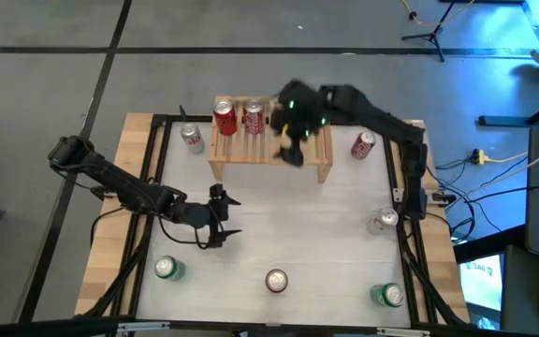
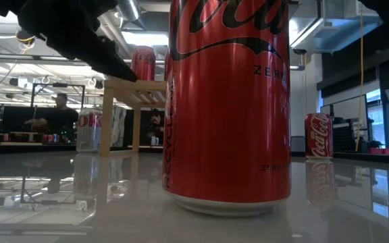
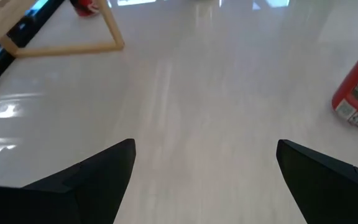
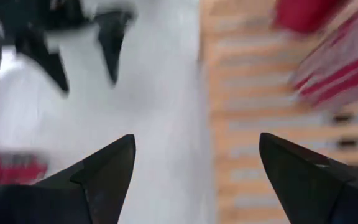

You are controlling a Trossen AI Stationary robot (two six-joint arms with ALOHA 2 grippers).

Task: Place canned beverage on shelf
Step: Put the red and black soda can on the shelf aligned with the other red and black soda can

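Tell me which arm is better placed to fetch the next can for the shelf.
Probably the right: its open, empty right gripper hovers at the shelf, with a loose can just beside that rack. The left gripper, also open, sits mid-table, farther from any can.

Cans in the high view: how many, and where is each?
8. Two on the shelf. One left of it, one right. One at the right edge. Three along the near edge. The right arm may hide more.
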